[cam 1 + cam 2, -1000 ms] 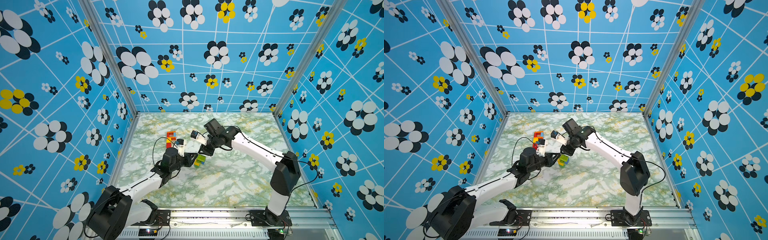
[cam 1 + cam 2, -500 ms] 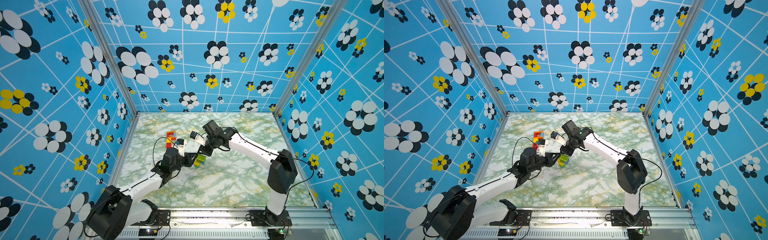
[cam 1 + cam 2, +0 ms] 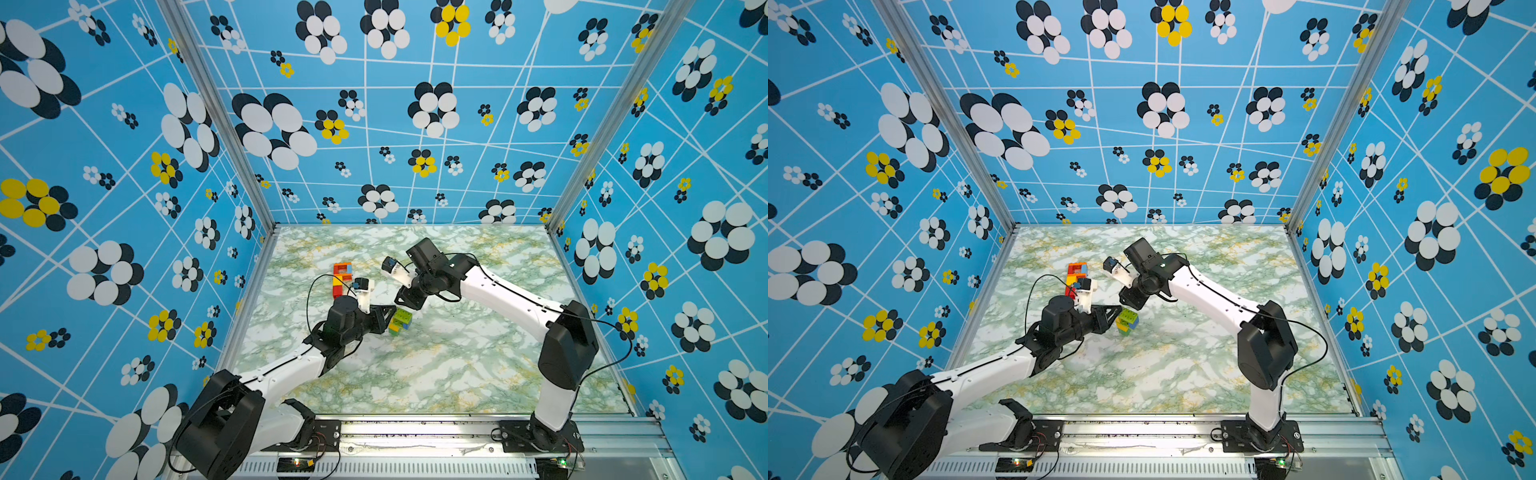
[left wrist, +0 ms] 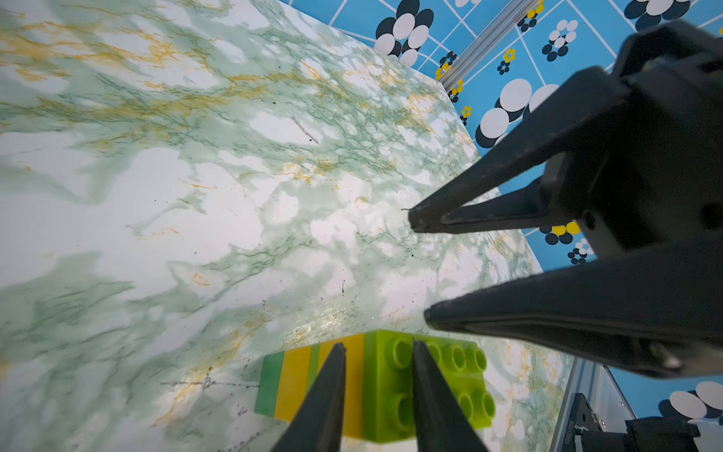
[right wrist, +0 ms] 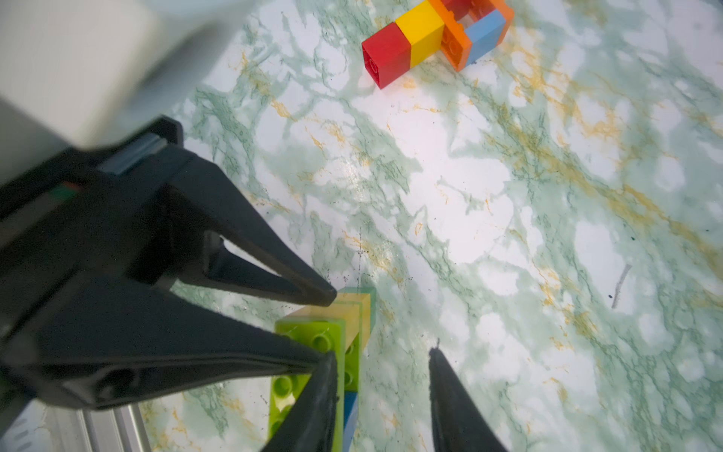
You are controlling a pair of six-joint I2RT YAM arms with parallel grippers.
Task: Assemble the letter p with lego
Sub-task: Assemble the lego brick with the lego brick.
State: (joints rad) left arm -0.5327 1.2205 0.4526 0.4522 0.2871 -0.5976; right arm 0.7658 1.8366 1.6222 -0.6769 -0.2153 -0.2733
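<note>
Left gripper (image 4: 378, 345), fingers narrowly parted, rests on the lime, yellow and green lego stack (image 3: 400, 322) at table centre; whether it clamps is unclear. Right gripper (image 4: 419, 270) hangs apart just beside. Little has shifted lately, so the far-left orange-red piece (image 3: 343, 276) likely waits.
</note>
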